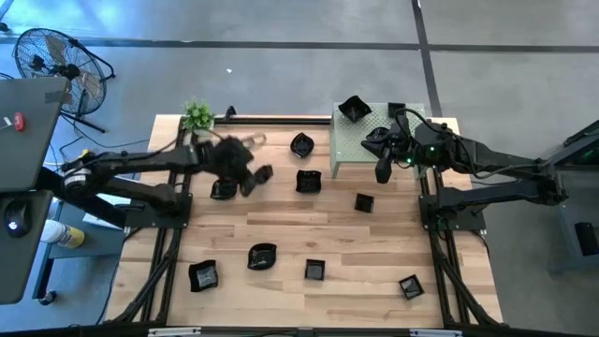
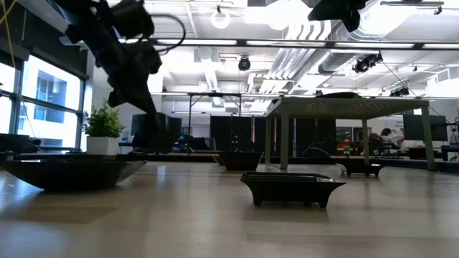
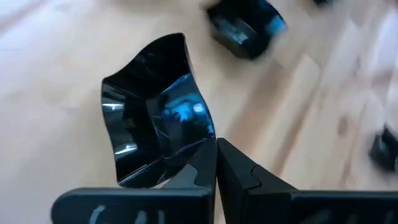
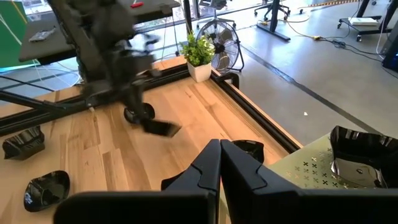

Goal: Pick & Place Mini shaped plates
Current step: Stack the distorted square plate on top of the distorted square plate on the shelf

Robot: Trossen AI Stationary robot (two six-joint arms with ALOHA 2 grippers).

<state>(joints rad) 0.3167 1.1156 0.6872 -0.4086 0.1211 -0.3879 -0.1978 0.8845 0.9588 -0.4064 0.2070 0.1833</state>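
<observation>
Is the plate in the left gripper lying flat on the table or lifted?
Lifted and tilted. The left gripper is shut on the plate's rim, and the high view shows the plate hanging aslant.

The room is bright, with light from the ceiling lamps (image 2: 221, 16) at about 12 o'clock in the low view and from a window (image 2: 43, 100) at about 9 o'clock, and the pale wooden tabletop (image 1: 281, 225) is lit evenly with only soft, small shadows. The shiny black plate (image 3: 155, 115) close to the left wrist camera shows blue and white glints. In that same view another plate (image 3: 245, 28) at about 1 o'clock is smeared and fuzzy, and in the right wrist view the far arm (image 4: 106, 56) looks blurry too.
</observation>
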